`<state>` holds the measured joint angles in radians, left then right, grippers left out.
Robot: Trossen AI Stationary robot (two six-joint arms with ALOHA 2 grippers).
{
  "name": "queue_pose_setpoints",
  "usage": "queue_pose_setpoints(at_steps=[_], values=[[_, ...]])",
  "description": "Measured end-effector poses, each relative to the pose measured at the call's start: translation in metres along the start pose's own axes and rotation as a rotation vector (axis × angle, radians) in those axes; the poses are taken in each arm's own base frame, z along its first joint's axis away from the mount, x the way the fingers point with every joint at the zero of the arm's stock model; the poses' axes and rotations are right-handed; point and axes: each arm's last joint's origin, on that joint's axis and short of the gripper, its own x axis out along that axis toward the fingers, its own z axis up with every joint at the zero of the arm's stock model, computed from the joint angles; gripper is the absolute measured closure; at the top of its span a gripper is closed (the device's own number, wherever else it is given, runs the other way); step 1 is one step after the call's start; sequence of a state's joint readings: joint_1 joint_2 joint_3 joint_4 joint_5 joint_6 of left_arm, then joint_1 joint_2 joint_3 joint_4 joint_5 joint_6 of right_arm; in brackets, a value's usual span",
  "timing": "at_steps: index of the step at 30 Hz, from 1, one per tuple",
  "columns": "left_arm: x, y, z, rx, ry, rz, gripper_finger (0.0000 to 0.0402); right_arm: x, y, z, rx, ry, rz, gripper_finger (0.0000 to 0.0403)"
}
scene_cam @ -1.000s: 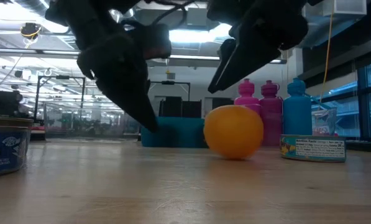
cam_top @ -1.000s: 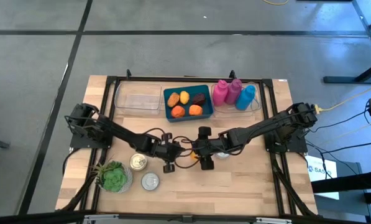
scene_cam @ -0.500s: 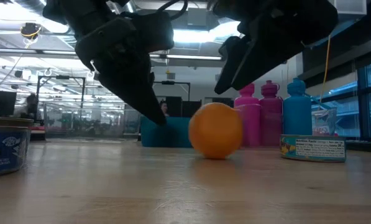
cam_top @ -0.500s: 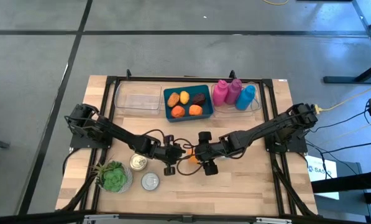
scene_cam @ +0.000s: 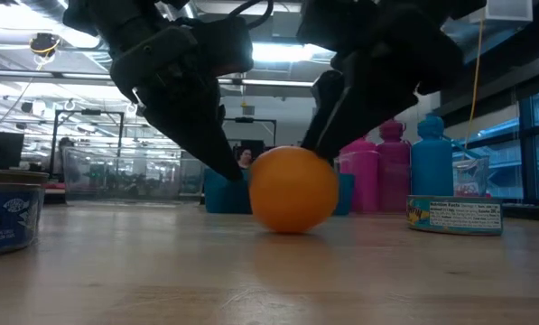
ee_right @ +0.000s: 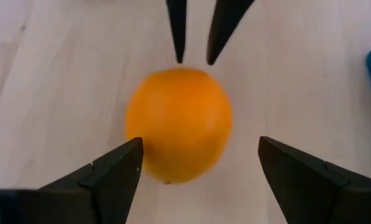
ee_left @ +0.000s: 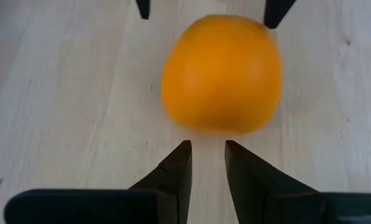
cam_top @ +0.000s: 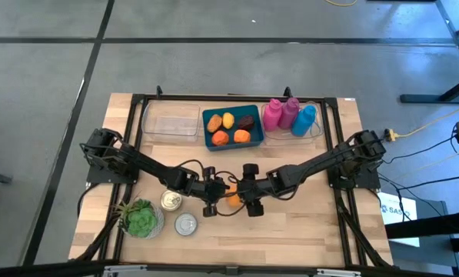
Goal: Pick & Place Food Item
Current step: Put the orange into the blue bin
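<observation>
An orange (cam_top: 231, 197) rests on the wooden table between my two grippers. My right gripper (ee_right: 201, 149) is wide open and straddles the orange (ee_right: 179, 124), slanting steeply down from the table's right. My left gripper (ee_left: 208, 146) faces it from the table's left, open by only a narrow gap, with its tips just short of the orange (ee_left: 221, 73). In the low view both sets of fingers slant down to the orange (scene_cam: 293, 190). My right gripper has one finger (ee_right: 120, 168) against the orange's side (ee_right: 135, 134); the other finger (ee_right: 297, 174) stands apart from it. The orange sits on the table. My left gripper's fingertips (ee_left: 184, 152) are right at the orange's edge (ee_left: 204, 127); I cannot tell whether they touch.
At the far edge stand a blue tray of food items (cam_top: 231, 128), a clear container (cam_top: 171, 123) and three bottles (cam_top: 289, 115). Two tins (cam_top: 171, 200) (cam_top: 185, 224) and a potted plant (cam_top: 141, 218) sit near left. Another tin (scene_cam: 454, 215) lies right of the orange.
My right gripper has moved down toward the table, closing in around the orange. The orange has rolled along the table toward my left gripper and the near edge.
</observation>
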<state>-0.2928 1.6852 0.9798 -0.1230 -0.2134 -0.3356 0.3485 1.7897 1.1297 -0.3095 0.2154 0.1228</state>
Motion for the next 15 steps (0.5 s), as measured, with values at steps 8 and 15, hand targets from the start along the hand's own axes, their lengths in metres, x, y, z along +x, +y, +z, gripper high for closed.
queue_pose_setpoints(at_steps=[8,15], values=[[-0.0001,-0.0001,0.0,0.0,0.002,-0.005,0.0313,-0.0002,0.002,0.0016,-0.033,-0.015,0.036,0.0085],[-0.0001,-0.0002,0.0001,-0.001,0.001,-0.006,0.0313,0.0006,0.0024,0.0022,-0.029,-0.023,0.042,0.0085]])
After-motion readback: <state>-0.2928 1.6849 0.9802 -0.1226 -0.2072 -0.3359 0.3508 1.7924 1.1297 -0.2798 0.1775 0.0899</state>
